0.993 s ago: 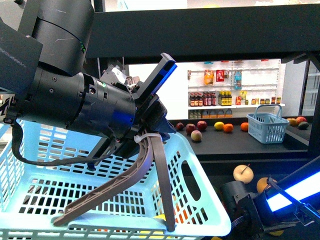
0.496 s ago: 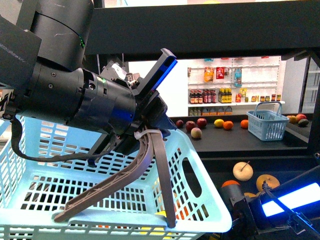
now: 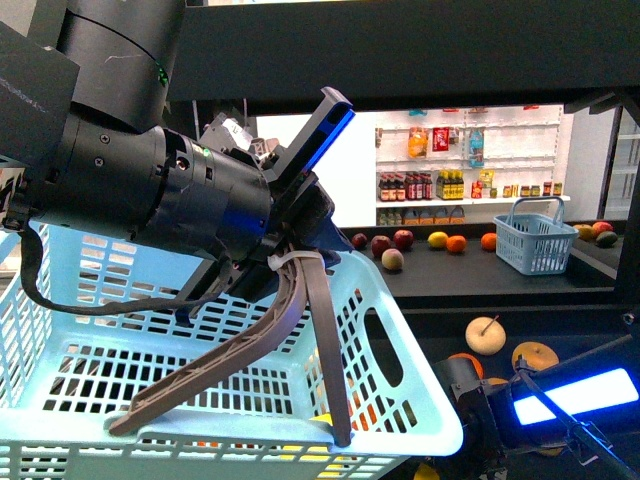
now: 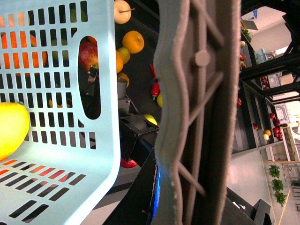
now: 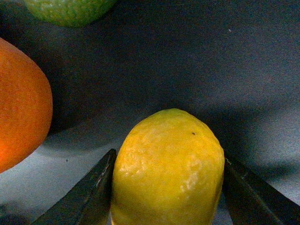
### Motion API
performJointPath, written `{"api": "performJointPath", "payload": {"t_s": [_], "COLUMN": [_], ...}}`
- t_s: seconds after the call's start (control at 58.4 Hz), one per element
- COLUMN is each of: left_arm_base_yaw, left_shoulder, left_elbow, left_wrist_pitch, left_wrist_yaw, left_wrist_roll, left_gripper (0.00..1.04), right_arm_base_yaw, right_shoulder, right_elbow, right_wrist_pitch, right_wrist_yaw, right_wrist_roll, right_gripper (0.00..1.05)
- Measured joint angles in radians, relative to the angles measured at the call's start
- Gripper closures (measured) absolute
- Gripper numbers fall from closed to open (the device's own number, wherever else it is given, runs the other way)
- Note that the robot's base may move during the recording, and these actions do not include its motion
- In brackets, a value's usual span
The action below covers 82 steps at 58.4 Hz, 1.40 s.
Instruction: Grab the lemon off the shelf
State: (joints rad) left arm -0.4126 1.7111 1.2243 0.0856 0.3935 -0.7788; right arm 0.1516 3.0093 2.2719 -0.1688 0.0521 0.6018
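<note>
The lemon (image 5: 168, 173), bright yellow with dimpled skin, sits between the two dark fingers (image 5: 89, 192) of my right gripper (image 5: 168, 192), which is shut on it just above the shelf's dark deck (image 5: 197, 61). In the front view the right arm (image 3: 560, 398) reaches in low at the bottom right, and its gripper is hidden behind the basket. My left gripper (image 3: 300, 262) is shut on the grey-brown basket handle (image 3: 285, 335) of a light blue basket (image 3: 400, 350). The handle (image 4: 197, 93) runs down the middle of the left wrist view. The black shelf (image 3: 480, 278) spans the front view.
An orange (image 5: 18, 103) and a green fruit (image 5: 70, 9) lie close to the lemon. On the shelf are a pale stemmed fruit (image 3: 485, 335), an orange fruit (image 3: 535, 355), a row of fruits (image 3: 400, 240) and a small blue basket (image 3: 535, 240). A yellow fruit (image 4: 9, 129) lies in my basket.
The right arm's lit link has dropped lower and flatter at the bottom right. The basket and left arm have shifted only slightly.
</note>
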Motion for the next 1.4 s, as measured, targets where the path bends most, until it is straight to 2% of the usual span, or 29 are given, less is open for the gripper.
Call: {"api": "performJointPath", "payload": {"t_s": [0.291, 0.65, 0.804, 0.941, 1.095, 1.404], "left_arm_base_yaw": [0.000, 0.000, 0.000, 0.000, 0.000, 0.000], "left_shoulder": [0.000, 0.000, 0.000, 0.000, 0.000, 0.000], "left_elbow": [0.000, 0.000, 0.000, 0.000, 0.000, 0.000], "left_wrist_pitch": [0.000, 0.000, 0.000, 0.000, 0.000, 0.000], "left_wrist_yaw": [0.000, 0.000, 0.000, 0.000, 0.000, 0.000], "left_wrist_roll": [0.000, 0.000, 0.000, 0.000, 0.000, 0.000], "left_gripper": [0.93, 0.93, 0.93, 0.93, 0.93, 0.93], "right_arm_base_yaw": [-0.027, -0.166, -0.212, -0.196, -0.133, 0.014], "right_shoulder": [-0.108, -0.467, -0.709, -0.899, -1.078, -1.207], "right_elbow": [-0.198, -0.604, -0.776, -0.882, -0.974, -1.083], "right_wrist_pitch": [0.057, 0.260, 0.343, 0.370, 0.384, 0.407], "right_wrist_yaw": [-0.030, -0.011, -0.093, -0.191, -0.278, -0.335], "right_wrist_roll": [-0.009, -0.125, -0.131, -0.107, -0.066, -0.031], "right_gripper": [0.51, 0.51, 0.51, 0.51, 0.51, 0.51]}}
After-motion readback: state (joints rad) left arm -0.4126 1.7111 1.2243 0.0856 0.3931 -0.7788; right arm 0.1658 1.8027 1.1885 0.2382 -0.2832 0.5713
